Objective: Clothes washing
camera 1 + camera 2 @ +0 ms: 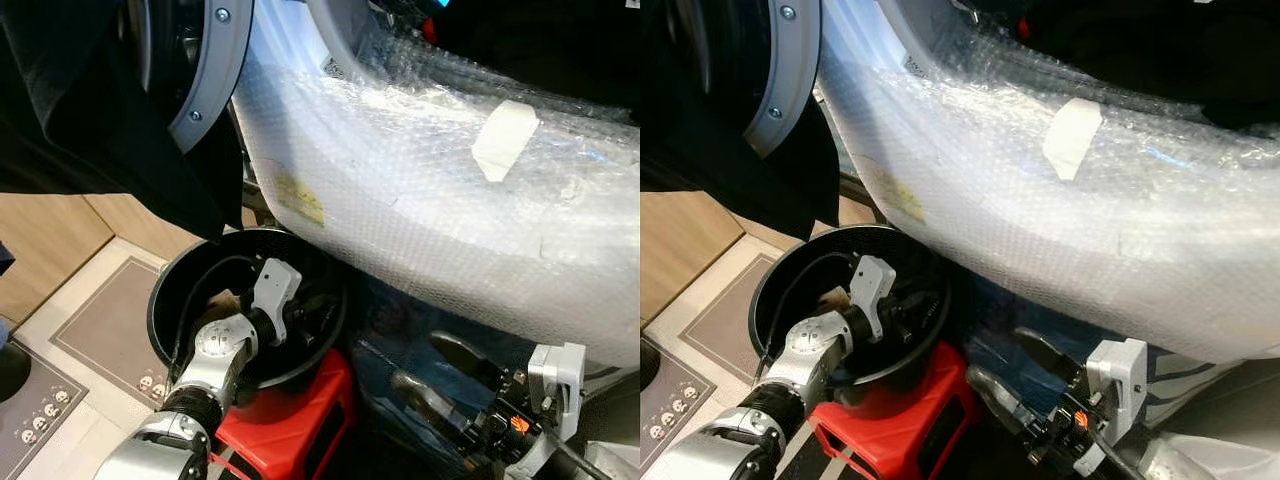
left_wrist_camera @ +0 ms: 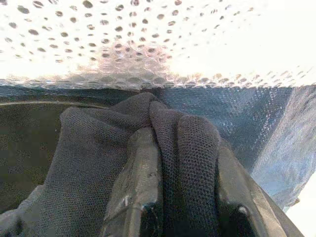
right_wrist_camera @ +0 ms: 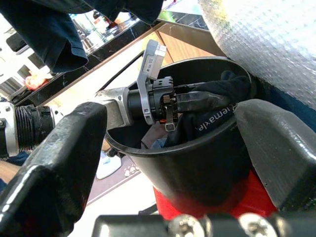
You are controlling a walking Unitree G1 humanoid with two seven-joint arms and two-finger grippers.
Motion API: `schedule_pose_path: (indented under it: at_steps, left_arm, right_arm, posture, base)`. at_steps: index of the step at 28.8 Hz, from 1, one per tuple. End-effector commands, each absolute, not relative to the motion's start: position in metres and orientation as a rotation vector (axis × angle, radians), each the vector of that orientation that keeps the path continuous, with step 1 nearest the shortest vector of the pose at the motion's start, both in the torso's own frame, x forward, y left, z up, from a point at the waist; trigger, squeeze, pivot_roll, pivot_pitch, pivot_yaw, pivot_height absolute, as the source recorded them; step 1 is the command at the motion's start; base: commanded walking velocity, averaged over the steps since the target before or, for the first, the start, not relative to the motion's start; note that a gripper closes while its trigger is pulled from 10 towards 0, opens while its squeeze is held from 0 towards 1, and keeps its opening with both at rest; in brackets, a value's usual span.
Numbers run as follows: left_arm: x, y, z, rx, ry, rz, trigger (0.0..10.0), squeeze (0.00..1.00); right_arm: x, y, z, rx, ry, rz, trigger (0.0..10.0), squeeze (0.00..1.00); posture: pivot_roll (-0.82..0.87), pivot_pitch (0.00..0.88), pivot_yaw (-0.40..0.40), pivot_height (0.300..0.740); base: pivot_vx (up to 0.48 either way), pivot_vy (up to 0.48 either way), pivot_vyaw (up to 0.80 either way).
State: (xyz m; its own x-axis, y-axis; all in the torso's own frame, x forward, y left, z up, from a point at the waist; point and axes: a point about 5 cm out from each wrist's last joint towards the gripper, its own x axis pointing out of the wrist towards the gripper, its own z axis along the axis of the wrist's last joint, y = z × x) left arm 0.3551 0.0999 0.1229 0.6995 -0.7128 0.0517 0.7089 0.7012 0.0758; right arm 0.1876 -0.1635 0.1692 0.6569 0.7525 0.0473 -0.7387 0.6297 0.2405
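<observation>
Left gripper (image 3: 200,101) was down inside the black bucket (image 1: 165,290), its two black fingers clamped on a fold of black mesh garment (image 2: 98,163). In the left wrist view the cloth bunched between and over both fingers (image 2: 140,173), knit texture plain. From the right wrist view the garment lay inside the bucket just beyond the fingertips, white lettering on it, partly legible only. Some lighter cloth lay deeper in the bucket below the gripper; could not tell what.

The bucket sat on a red container (image 1: 285,425), directly beneath the left gripper. Just past the gripper, touching or nearly touching the far rim of the bucket, rose the front of the washing machine (image 1: 420,200), wrapped in bubble wrap, with a strip of pale tape (image 1: 503,138) stuck on it. The open grey door ring (image 1: 205,85) of the machine stood above the left gripper, and a dark garment (image 1: 90,120) hung over it, its hem reaching down near the bucket's rim.

Right gripper (image 1: 435,370) was held low, beside the bucket and well apart from the left gripper, fingers spread with nothing between them; both fingers framed the bucket in its wrist view. Blue plastic sheeting (image 1: 400,320) lay under the machine's edge, just by the right fingertips.

Tiled floor with a patterned mat (image 1: 110,330) lay on the far side of the bucket from the right gripper.
</observation>
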Motion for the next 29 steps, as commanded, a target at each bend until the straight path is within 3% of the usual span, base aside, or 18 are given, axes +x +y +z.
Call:
schedule_pose_path:
  at_steps: [1, 13, 14, 15, 22, 23, 24, 25, 26, 29]
  left_arm:
    - [0.35, 0.099, 0.124, 0.046, -0.122, -0.798, 0.0, 0.0]
    - [0.334, 0.095, 0.145, 0.074, -0.276, -0.787, 0.0, 0.0]
    - [0.333, 0.094, 0.151, 0.076, -0.299, -0.781, 0.7, 0.0]
    - [0.331, 0.093, 0.158, 0.083, -0.331, -0.775, 2.2, 0.0]
    - [0.323, 0.086, 0.177, 0.082, -0.401, -0.793, 1.9, 0.0]
    - [0.32, 0.084, 0.183, 0.08, -0.421, -0.798, 0.7, 0.0]
    - [0.318, 0.082, 0.189, 0.077, -0.437, -0.802, 1.9, 0.0]
    - [0.318, 0.082, 0.189, 0.077, -0.437, -0.802, 1.9, 0.0]
    - [0.315, 0.079, 0.195, 0.073, -0.45, -0.814, 10.0, 0.0]
    - [0.308, 0.069, 0.207, 0.069, -0.469, -0.847, 10.0, 0.0]
  right_arm:
    - [0.187, -0.163, 0.165, 0.258, 0.073, 0.861, 10.0, 0.0]
    - [0.198, -0.162, 0.161, 0.254, 0.06, 0.887, 10.0, 0.0]
    - [0.201, -0.161, 0.161, 0.254, 0.055, 0.892, 10.0, 0.0]
    - [0.205, -0.16, 0.16, 0.252, 0.047, 0.899, 10.0, 0.0]
    - [0.215, -0.159, 0.159, 0.243, 0.027, 0.902, 10.0, 0.0]
    - [0.218, -0.16, 0.159, 0.238, 0.019, 0.894, 10.0, 0.0]
    - [0.221, -0.16, 0.159, 0.234, 0.01, 0.886, 10.0, 0.0]
    - [0.221, -0.16, 0.159, 0.234, 0.01, 0.886, 10.0, 0.0]
    - [0.225, -0.16, 0.158, 0.219, -0.004, 0.869, 10.0, 0.0]
    - [0.234, -0.161, 0.156, 0.17, -0.045, 0.811, 10.0, 0.0]
  posture:
    - [-0.25, 0.223, 0.071, 0.74]
    - [-0.19, 0.158, 0.069, 0.74]
    - [-0.19, 0.153, 0.069, 0.74]
    - [-0.18, 0.142, 0.068, 0.74]
    - [-0.15, 0.103, 0.068, 0.74]
    - [-0.15, 0.096, 0.068, 0.74]
    - [-0.14, 0.088, 0.068, 0.74]
    - [-0.14, 0.088, 0.068, 0.74]
    - [-0.13, 0.075, 0.069, 0.74]
    - [-0.13, 0.064, 0.072, 0.74]
  base:
    - [0.0, 0.0, 0.0]
    - [0.0, 0.0, 0.0]
    - [0.0, 0.0, 0.0]
    - [0.0, 0.0, 0.0]
    - [0.0, 0.0, 0.0]
    - [0.0, 0.0, 0.0]
    - [0.0, 0.0, 0.0]
    - [0.0, 0.0, 0.0]
    - [0.0, 0.0, 0.0]
    - [0.0, 0.0, 0.0]
